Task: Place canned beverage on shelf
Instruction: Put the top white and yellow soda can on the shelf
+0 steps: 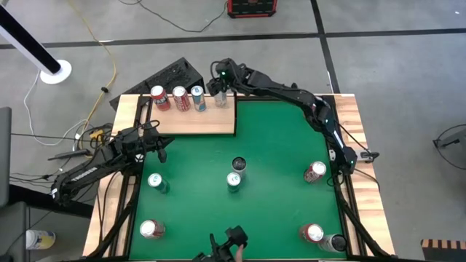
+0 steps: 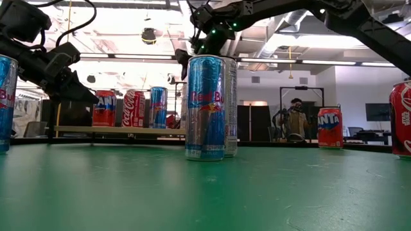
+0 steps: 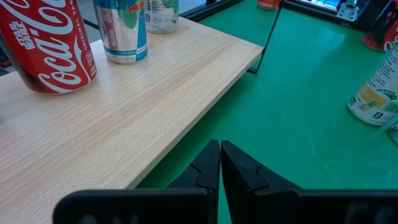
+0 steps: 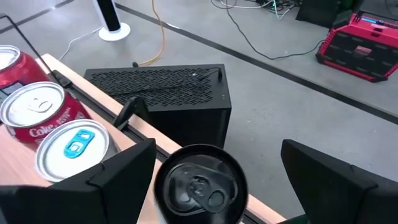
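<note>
The pale-wood shelf (image 1: 193, 120) lies at the table's far left. Three cans stand on it in a row: a red one (image 1: 159, 97), a red-and-white one (image 1: 180, 98) and a blue one (image 1: 197, 99). A further can with a dark top (image 4: 199, 183) stands upright at the shelf's far right corner (image 1: 220, 100). My right gripper (image 4: 214, 165) hangs open over this can (image 1: 220, 87), one finger on each side, with a gap to both. My left gripper (image 3: 220, 168) is shut on nothing by the shelf's near edge (image 1: 160, 151).
Several more cans stand on the green felt: two near the middle (image 1: 234, 175), two at the left (image 1: 155, 182), three at the right (image 1: 314, 172). A black box (image 4: 168, 93) sits on the floor behind the shelf. A person (image 2: 295, 119) stands far off in the room.
</note>
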### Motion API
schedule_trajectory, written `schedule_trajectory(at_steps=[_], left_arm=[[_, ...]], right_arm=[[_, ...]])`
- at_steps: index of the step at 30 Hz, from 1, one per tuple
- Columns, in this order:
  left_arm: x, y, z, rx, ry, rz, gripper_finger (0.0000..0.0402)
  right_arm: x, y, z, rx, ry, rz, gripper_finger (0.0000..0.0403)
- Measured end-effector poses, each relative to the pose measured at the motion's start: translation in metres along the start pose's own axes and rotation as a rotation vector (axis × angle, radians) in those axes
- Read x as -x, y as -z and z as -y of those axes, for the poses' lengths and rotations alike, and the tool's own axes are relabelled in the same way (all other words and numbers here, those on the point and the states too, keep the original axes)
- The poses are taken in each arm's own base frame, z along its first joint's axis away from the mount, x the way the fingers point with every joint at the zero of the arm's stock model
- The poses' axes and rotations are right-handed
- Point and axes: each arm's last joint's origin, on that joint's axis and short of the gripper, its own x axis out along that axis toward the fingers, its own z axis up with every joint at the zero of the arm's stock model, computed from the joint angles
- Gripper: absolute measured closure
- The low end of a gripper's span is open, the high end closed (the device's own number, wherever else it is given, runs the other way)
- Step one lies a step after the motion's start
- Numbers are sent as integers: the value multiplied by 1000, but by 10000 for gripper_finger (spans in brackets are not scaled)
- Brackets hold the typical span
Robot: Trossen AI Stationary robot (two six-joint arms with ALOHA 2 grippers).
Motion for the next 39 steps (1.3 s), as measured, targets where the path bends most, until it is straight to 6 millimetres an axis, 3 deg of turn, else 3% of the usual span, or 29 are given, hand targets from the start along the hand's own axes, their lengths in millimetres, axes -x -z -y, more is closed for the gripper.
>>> schedule_trajectory(at_steps=[13, 22, 39], left_arm=[[0, 0, 0, 0, 0, 0, 402], [0, 0, 0, 0, 1, 0, 401], [0, 0, 0, 0, 0, 0, 402]], right_arm=[[2, -2, -5, -48, 1, 36, 31], [-8, 15, -12, -74, -8, 34, 31], [-9, 18, -11, -92, 19, 23, 31]])
